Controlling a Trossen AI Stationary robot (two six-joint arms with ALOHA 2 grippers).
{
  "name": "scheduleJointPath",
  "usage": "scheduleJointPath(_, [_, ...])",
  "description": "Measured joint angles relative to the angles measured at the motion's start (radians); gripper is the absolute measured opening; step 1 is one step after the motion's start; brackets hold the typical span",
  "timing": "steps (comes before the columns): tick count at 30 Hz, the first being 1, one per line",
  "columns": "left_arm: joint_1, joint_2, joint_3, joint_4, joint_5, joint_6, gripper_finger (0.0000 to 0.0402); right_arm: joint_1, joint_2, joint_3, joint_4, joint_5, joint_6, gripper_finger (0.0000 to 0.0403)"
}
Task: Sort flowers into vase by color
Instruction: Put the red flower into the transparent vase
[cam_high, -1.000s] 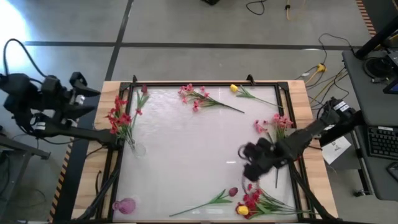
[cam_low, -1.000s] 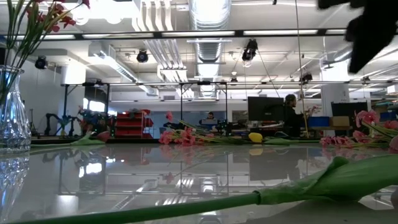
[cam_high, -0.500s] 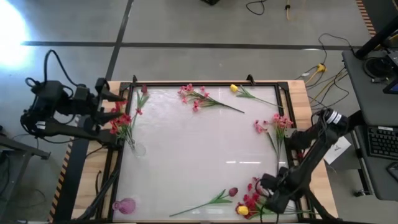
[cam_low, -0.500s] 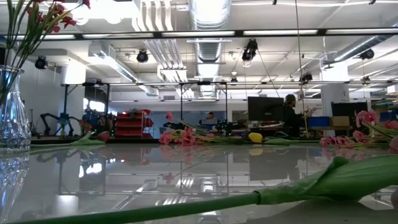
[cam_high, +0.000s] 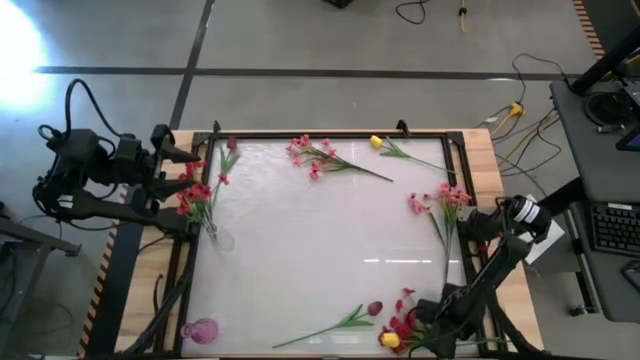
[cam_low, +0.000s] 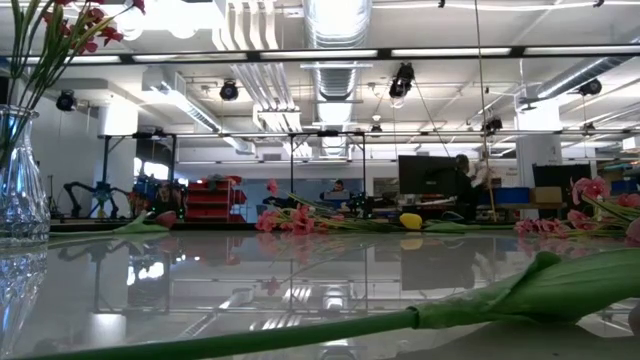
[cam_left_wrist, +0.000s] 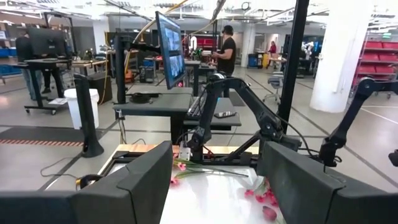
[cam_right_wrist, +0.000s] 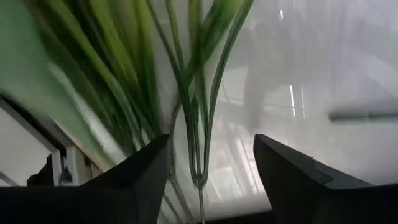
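At the left edge of the white surface (cam_high: 300, 250) the left pincer (cam_high: 185, 163) waits with its fingers spread and empty, hovering just beside the clear vase (cam_high: 219, 238), which already holds a spray of red flowers (cam_high: 192, 192); a small pink vase (cam_high: 200, 330) stands at the near left corner. The step in hand appears to be a pickup from the bunch of flowers (cam_high: 405, 326) at the near right edge, and the right pincer (cam_right_wrist: 208, 155) is low over it, its fingers apart with thin green stems (cam_right_wrist: 193, 118) running between them, nothing clamped yet. To do this well, it should probably settle on one stem only, low enough to close around it without scraping the surface, and grip on the stalk away from the blossoms, since the stems in the bunch overlap and a wide bite could drag up a neighbour of another color. The bunch mixes small red blossoms with a yellow bud (cam_high: 390, 339), leaves fanning toward the right rim. Other sprays lie well apart: a dark red bud (cam_high: 374, 308) on a leafy stem just left of the bunch, pink clusters (cam_high: 312, 155) and a yellow tulip (cam_high: 377, 142) along the far edge, and more pink blossoms (cam_high: 440, 197) near the right rim.
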Motion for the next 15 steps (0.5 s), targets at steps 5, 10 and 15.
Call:
scheduleJointPath(5, [0.0, 0.0, 0.0, -0.001, 0.0, 0.002, 0.0235, -0.051, 0.01, 0.0, 0.0, 0.023, -0.077, 0.0154])
scheduleJointPath(10, [0.0, 0.0, 0.002, -0.004, -0.001, 0.009, 0.0235, -0.133, -0.052, 0.0, -0.024, 0.105, -0.182, 0.0034])
scheduleJointPath(15, [0.0, 0.003, 0.046, -0.011, -0.031, 0.056, 0.0235, -0.228, -0.195, 0.018, -0.193, 0.245, -0.229, 0.0013])
